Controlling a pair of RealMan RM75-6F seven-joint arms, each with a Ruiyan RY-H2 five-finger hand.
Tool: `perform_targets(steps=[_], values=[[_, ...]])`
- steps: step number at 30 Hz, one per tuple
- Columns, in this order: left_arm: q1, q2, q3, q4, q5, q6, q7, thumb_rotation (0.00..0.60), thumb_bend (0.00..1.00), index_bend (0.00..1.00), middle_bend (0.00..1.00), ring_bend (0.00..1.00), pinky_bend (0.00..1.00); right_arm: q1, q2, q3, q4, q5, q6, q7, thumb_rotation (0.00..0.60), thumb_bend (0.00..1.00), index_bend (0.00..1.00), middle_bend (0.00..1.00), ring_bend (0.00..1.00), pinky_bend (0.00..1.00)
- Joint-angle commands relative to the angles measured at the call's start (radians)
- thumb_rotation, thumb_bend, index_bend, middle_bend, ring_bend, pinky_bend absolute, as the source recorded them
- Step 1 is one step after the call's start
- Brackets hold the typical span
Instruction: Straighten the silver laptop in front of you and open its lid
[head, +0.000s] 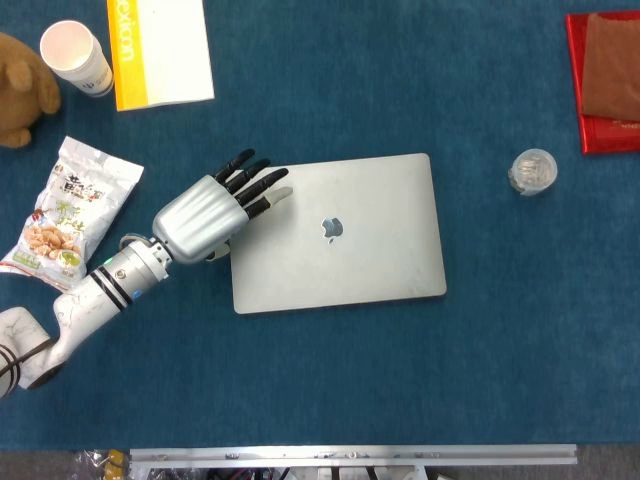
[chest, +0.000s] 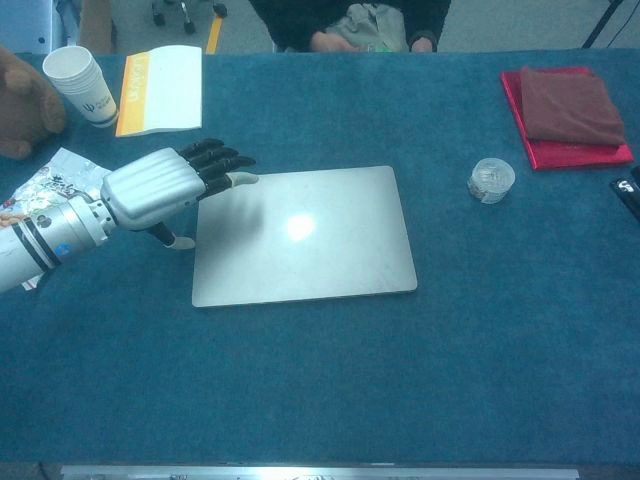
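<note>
The silver laptop (head: 340, 232) (chest: 305, 235) lies flat on the blue table with its lid closed, slightly rotated so its right side sits a bit farther back. My left hand (head: 212, 208) (chest: 165, 187) rests at the laptop's far left corner, fingers stretched out over the lid's edge and thumb (chest: 180, 241) down beside the left side. It holds nothing. My right hand is outside both views.
A snack bag (head: 68, 205), a paper cup (head: 75, 57), a yellow-and-white booklet (head: 160, 50) and a brown plush toy (head: 20, 90) lie at the far left. A small clear container (head: 532, 171) and a red tray with brown cloth (head: 603, 80) sit at the right.
</note>
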Motion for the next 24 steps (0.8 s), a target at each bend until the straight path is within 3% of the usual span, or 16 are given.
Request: perform_targets(steps=[1,10,24], values=[[-0.001,0.022,-0.008,-0.026,-0.010,-0.002,0.020,0.600,0.11,0.00,0.02,0.00,0.00,0.000,0.001,0.000,0.002,-0.003,0.000,0.006,0.600,0.28,0.09,0.08,0.05,0.15],[0.033,0.118,-0.042,-0.132,-0.061,0.032,0.078,0.600,0.11,0.00,0.02,0.00,0.00,0.008,-0.002,0.001,0.001,-0.014,-0.007,0.014,0.600,0.28,0.09,0.08,0.05,0.15],[0.164,0.351,-0.074,-0.448,-0.213,0.069,0.234,0.600,0.11,0.00,0.02,0.00,0.00,0.023,-0.012,-0.004,-0.006,-0.022,-0.028,-0.005,0.600,0.28,0.09,0.08,0.05,0.15]])
